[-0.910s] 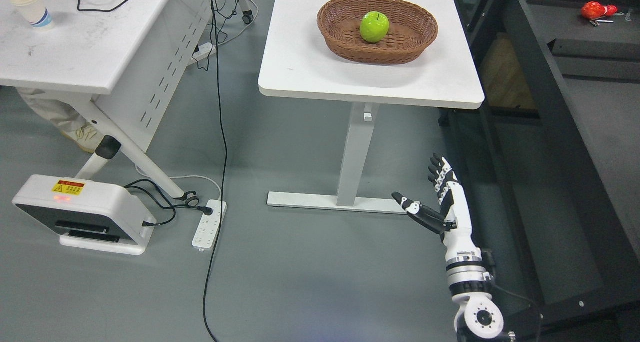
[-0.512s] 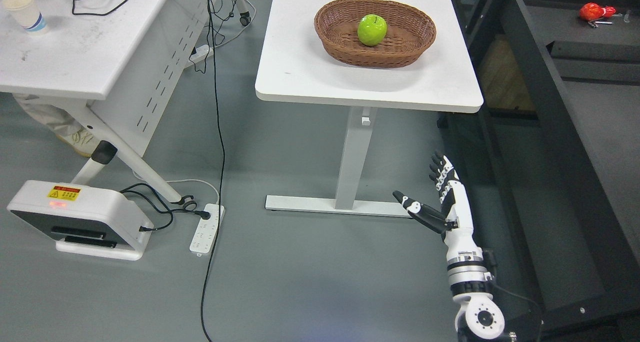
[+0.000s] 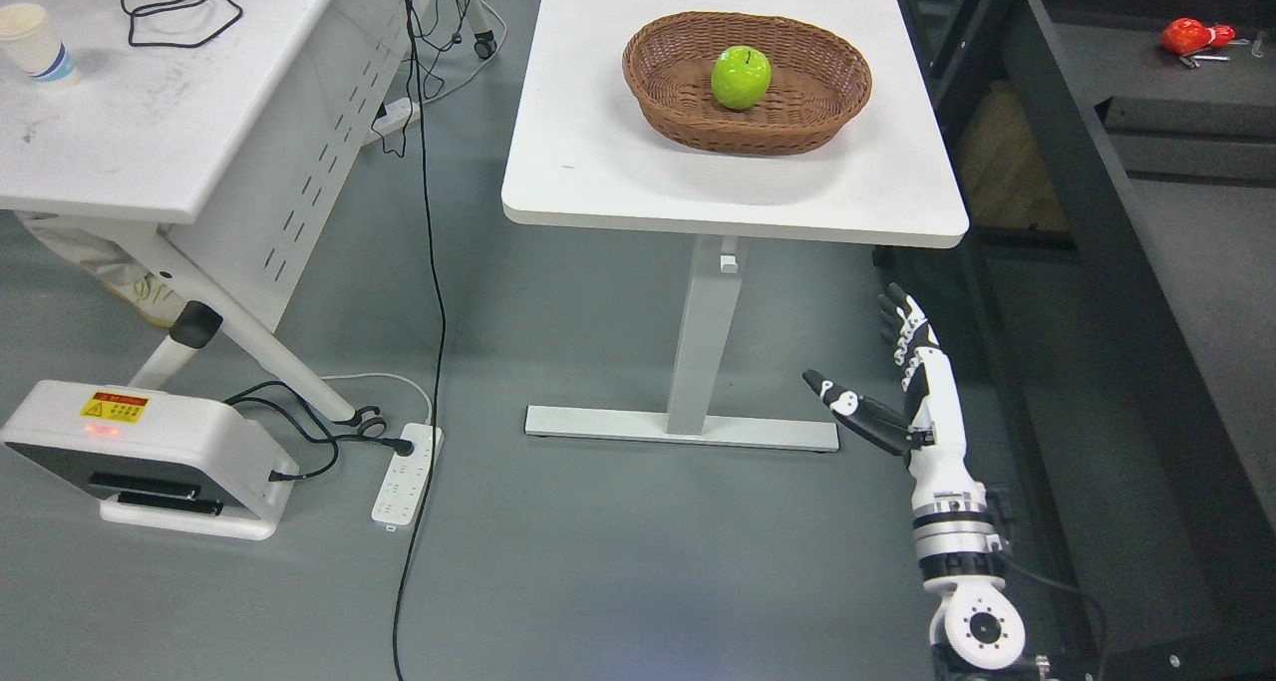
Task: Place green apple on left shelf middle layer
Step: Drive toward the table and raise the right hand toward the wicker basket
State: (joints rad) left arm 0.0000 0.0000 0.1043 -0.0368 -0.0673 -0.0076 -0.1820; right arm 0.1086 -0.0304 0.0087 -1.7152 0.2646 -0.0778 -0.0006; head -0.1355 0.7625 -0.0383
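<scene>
A green apple point(image 3: 741, 77) lies in a brown wicker basket point(image 3: 688, 113) on the white table point(image 3: 598, 163) at the top middle. My right hand point(image 3: 865, 360) hangs low at the lower right, well below the table's front edge, thumb and fingers spread, holding nothing. Its white forearm point(image 3: 952, 502) rises from the bottom edge. The left arm does not show. A dark shelf unit point(image 3: 1116, 212) runs along the right side of the picture.
A second white table point(image 3: 120, 133) at the left carries a paper cup point(image 3: 33, 41) and black cables. On the grey floor lie a white box device point(image 3: 140, 452), a power strip point(image 3: 404, 459) and a long black cord. A red object point(image 3: 1191, 35) rests on the dark shelf.
The whole picture has shifted: the camera moved, so the table and basket sit lower in the frame. My right hand stays spread, slightly higher and further right in the picture.
</scene>
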